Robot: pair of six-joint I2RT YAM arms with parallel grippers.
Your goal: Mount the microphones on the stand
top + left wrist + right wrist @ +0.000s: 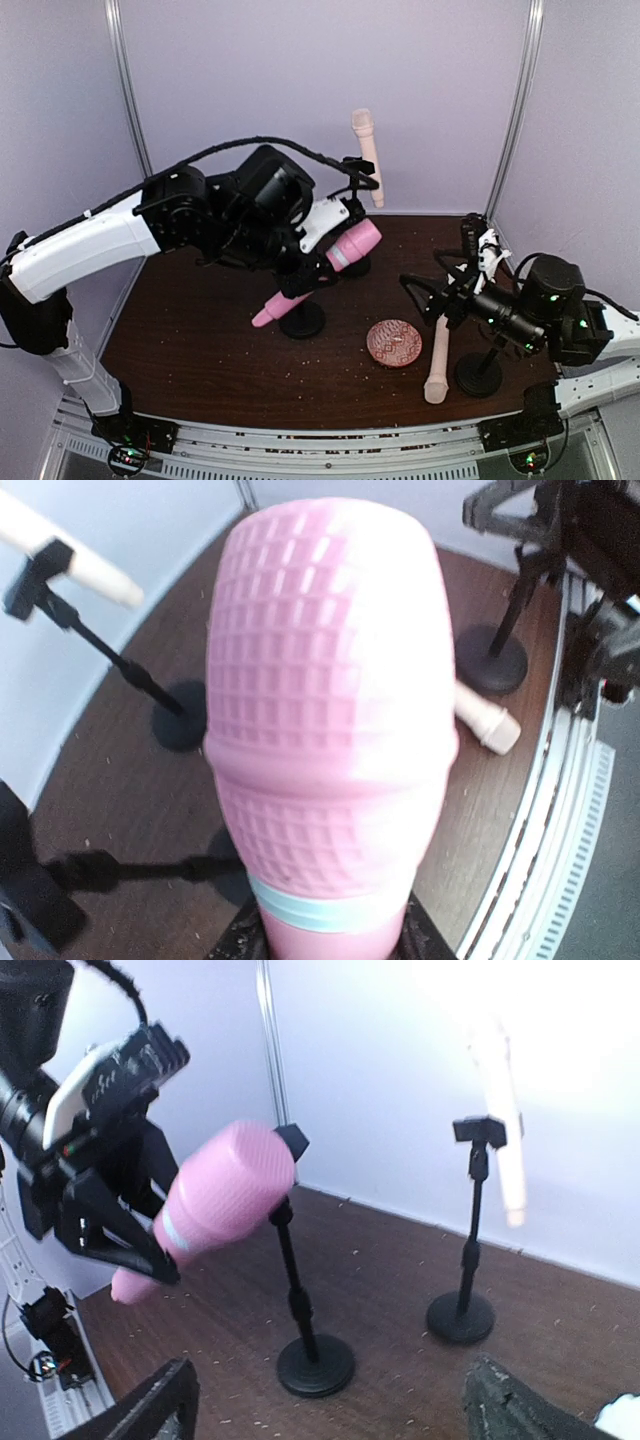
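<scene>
Left claw point(306, 272) clamps pink microphone point(356, 244) below head.

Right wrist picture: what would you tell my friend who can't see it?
The left pincer holds a pink microphone by the top of a black stand on a brown table. Behind it, a second stand carries a cream microphone against a pale wall.

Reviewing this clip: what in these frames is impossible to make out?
Left wrist view: the pink microphone fills the middle of the frame, hiding its handle and whatever holds it.
Top view: the left arm covers the middle stand's clip.
Right wrist view: glare washes out the rear cream microphone.
</scene>
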